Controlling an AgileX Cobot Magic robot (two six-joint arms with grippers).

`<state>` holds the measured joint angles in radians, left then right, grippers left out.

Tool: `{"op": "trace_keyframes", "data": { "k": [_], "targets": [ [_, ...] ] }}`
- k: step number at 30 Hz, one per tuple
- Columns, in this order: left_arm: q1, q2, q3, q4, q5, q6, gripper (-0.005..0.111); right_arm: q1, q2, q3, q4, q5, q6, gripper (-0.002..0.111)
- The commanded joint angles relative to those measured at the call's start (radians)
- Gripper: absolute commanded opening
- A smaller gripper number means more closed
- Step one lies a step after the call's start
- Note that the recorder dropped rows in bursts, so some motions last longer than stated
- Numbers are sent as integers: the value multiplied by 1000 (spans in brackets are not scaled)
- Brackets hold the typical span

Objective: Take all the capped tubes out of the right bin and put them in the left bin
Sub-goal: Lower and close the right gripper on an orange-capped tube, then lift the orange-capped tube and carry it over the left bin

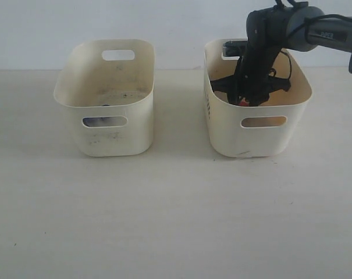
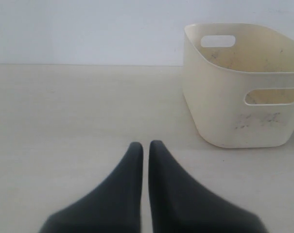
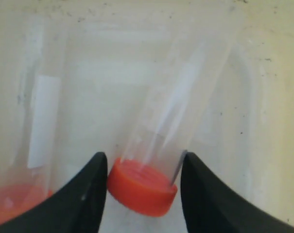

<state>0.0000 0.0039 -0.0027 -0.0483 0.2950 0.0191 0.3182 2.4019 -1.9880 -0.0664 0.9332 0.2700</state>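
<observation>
My right gripper is down inside the right bin, its floor yellowish. Its jaws are shut on a clear tube at its orange-red cap; one finger touches the cap, the other the tube wall. A second orange-capped tube lies beside it. In the exterior view the right gripper shows a red spot at its tip. The left bin holds something bluish behind its front cut-out. My left gripper is shut on nothing, above the table beside the left bin.
The two bins stand side by side on a pale table with a gap between them. A white wall runs behind. The right arm comes in from the upper right over the right bin.
</observation>
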Motion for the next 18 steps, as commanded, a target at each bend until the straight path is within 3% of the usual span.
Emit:
{"op": "trace_keyframes", "data": {
  "k": [1,18],
  "targets": [
    [-4,-4,3,-9,1,-2,4,-17,-2,5,-25,-20,-18,0],
    [-4,-4,3,-9,1,-2,4,-17,-226,5,-25,65,-44,0]
  ]
}}
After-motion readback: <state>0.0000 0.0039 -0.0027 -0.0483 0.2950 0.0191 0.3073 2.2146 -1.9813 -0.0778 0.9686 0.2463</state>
